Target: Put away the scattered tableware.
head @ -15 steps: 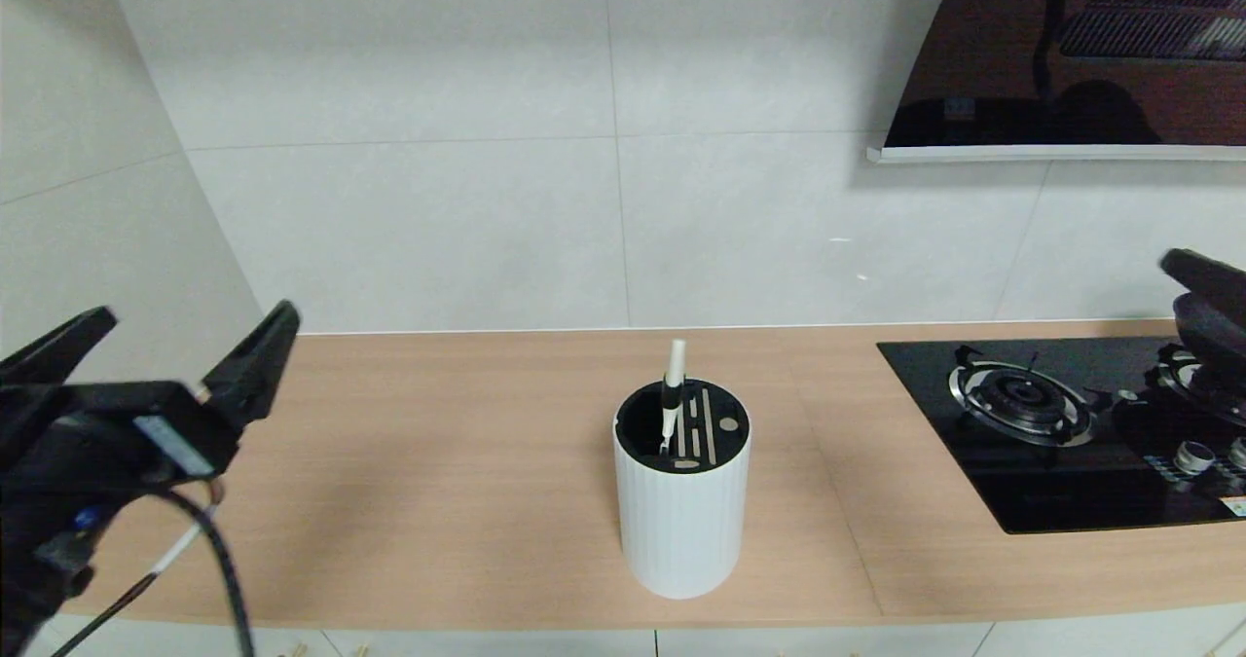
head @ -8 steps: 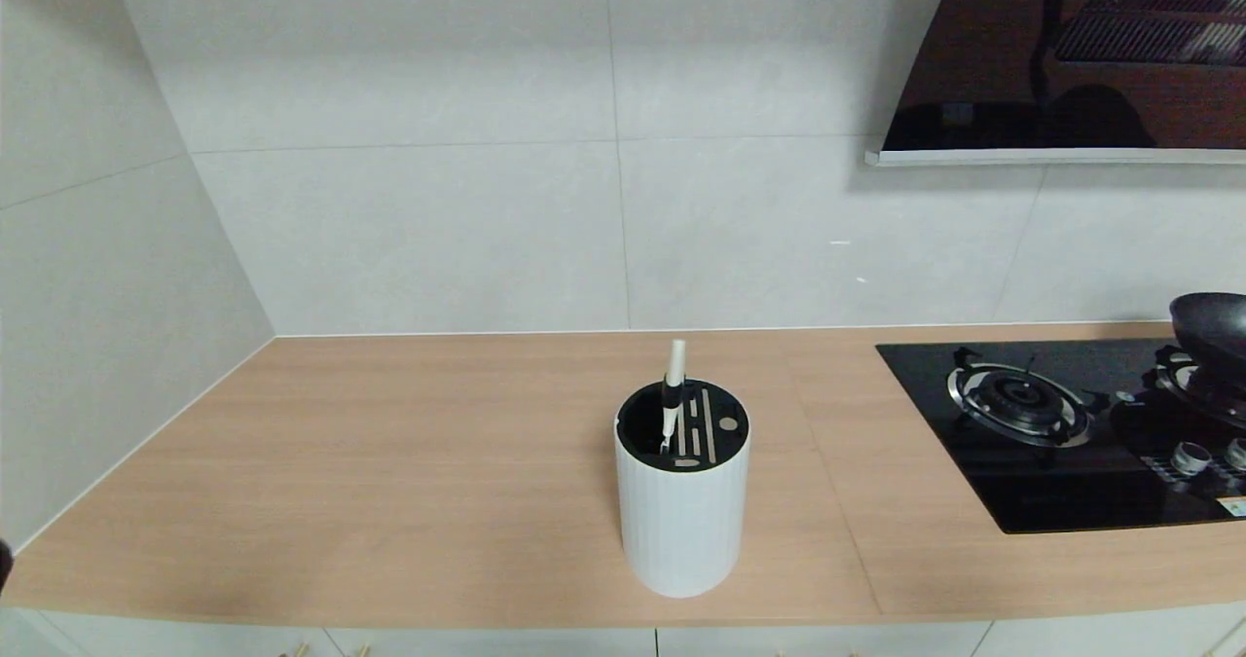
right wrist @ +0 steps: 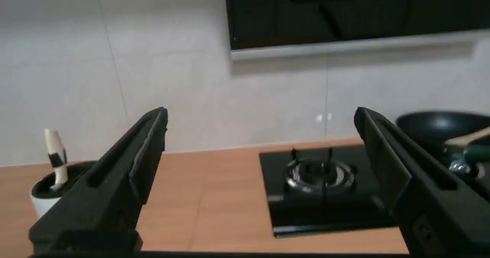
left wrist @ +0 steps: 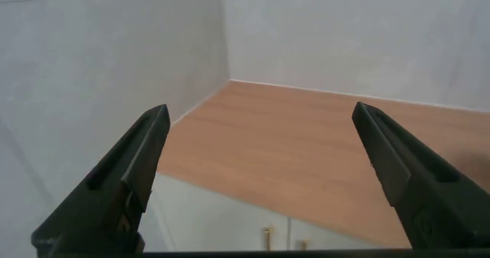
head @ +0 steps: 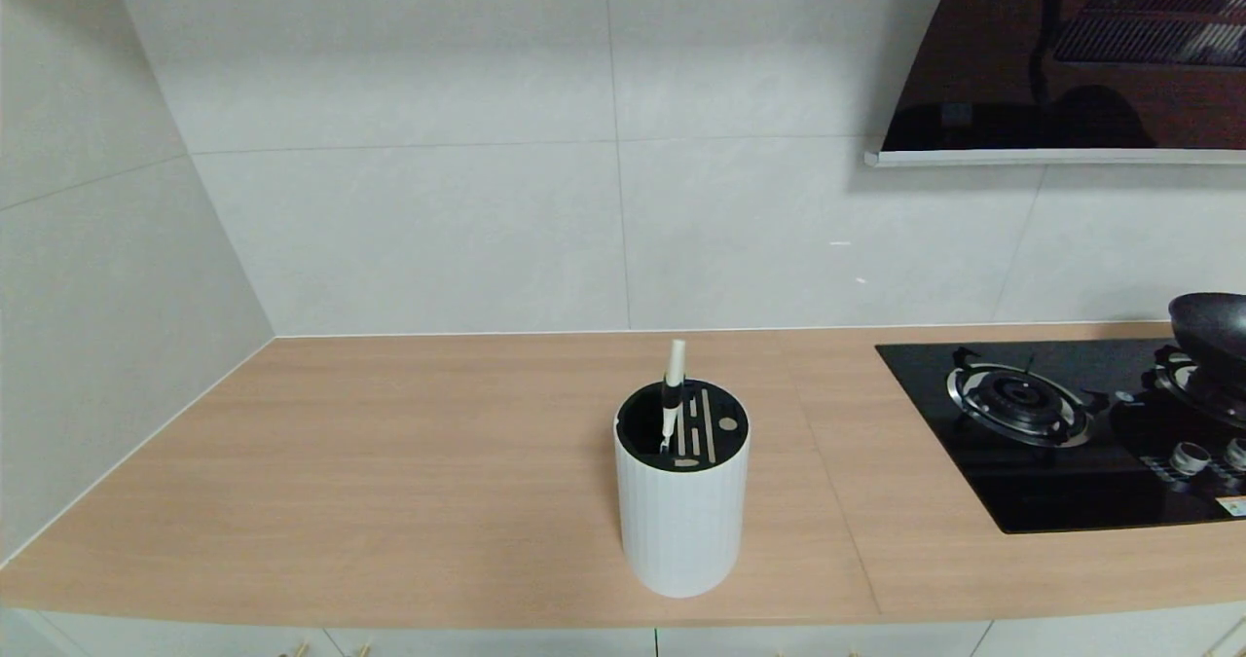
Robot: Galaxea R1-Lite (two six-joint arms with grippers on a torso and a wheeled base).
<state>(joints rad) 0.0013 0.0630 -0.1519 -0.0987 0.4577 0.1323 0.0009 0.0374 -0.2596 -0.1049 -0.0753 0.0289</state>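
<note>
White-handled utensil upright in ribbed white holder mid-bench, left of black stove, left hand spread wide by bench's left end, right hand likewise wide apart.

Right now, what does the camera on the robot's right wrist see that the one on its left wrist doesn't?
The right wrist view alone takes in the white holder with a pale-handled utensil standing in it, the black stove, a dark pan and the range hood. The left wrist view alone takes in the wall corner and cabinet handles below the front edge. Both share the wooden countertop, the tiled wall, and open fingers up front: left fingers in one, right fingers in the other.
</note>
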